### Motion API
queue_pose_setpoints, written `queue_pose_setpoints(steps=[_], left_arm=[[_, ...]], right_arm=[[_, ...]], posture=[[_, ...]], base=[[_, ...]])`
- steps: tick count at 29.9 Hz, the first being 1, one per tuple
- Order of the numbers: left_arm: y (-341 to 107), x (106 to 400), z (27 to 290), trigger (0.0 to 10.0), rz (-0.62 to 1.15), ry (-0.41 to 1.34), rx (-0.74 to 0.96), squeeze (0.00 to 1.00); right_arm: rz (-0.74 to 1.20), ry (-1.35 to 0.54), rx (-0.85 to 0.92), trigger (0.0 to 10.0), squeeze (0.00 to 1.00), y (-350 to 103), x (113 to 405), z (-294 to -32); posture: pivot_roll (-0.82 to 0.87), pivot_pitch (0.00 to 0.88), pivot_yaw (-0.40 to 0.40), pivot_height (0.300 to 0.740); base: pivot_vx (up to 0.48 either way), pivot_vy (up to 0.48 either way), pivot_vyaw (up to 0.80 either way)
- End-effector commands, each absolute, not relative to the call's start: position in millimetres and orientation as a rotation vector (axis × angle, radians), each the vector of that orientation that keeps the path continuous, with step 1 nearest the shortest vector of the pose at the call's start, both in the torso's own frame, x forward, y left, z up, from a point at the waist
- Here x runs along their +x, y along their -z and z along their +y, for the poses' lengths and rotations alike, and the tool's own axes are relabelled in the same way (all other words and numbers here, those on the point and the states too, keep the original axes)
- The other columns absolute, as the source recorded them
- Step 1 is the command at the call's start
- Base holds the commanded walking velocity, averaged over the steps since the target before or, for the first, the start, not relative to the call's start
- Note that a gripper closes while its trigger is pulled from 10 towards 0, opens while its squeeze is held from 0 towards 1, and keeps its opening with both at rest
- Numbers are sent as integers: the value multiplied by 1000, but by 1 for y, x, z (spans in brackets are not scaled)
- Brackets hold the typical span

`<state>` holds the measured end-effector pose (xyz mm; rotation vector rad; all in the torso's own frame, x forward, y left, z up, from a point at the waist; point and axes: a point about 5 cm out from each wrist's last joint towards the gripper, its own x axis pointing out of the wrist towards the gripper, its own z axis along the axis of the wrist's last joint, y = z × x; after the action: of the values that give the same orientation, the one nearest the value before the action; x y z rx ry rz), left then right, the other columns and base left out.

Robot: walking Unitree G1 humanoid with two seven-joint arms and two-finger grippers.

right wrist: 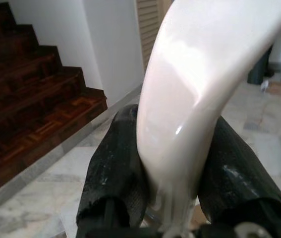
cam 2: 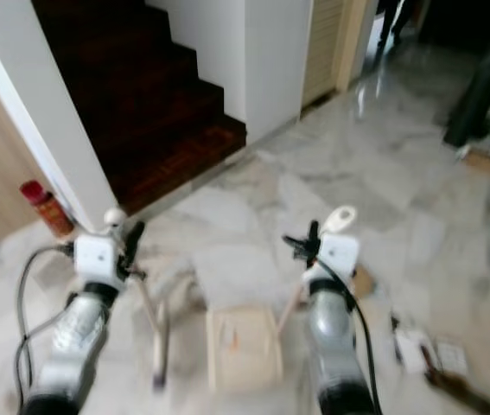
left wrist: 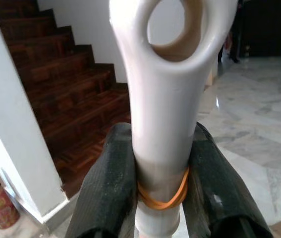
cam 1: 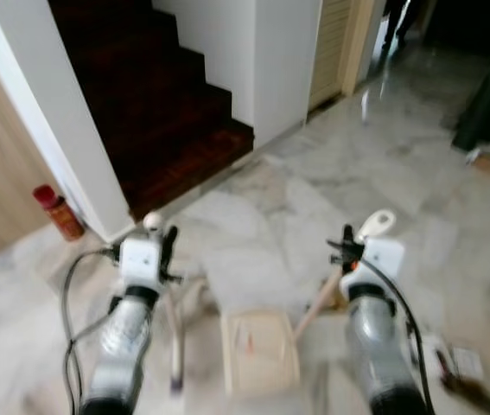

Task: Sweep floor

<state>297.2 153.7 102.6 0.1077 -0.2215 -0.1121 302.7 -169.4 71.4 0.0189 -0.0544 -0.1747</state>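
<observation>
Head views show my left gripper [left wrist: 162,198] clenched on the broom handle [left wrist: 167,99] and my right gripper [right wrist: 177,183] on the dustpan handle [right wrist: 195,84], dustpan [cam 1: 259,350] on the floor [cam 1: 314,199] between my arms; I judge either smooth handle could slip or twist, spilling debris.

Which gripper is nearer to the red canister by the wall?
The left. The left gripper, shut on a broom handle, is just right of the red canister. The right gripper, holding the dustpan handle, is farther right, beyond the dustpan.
</observation>
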Motion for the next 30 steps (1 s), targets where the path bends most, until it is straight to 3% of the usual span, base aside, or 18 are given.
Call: queue_pose_setpoints(steps=[1, 11, 23, 30], left_arm=[[-111, 299, 162, 10000, -257, 92, 135, 0], [-112, 299, 160, 10000, -256, 97, 130, 0], [-112, 299, 160, 10000, -256, 102, 133, 0], [-112, 299, 161, 10000, -255, 103, 133, 0]], right_arm=[[-122, 155, 28, 10000, 0, -86, 310, -162], [-123, 154, 26, 10000, 0, -87, 310, -163], [-121, 144, 31, 10000, 0, -86, 310, -160], [-114, 139, 49, 10000, 0, -85, 311, -159]], posture=[[63, 0, 32, 740], [63, 0, 32, 740], [64, 0, 37, 740], [64, 0, 41, 740]], base=[[0, 379, 613], [0, 374, 48], [0, 361, 800], [0, 345, 125]])
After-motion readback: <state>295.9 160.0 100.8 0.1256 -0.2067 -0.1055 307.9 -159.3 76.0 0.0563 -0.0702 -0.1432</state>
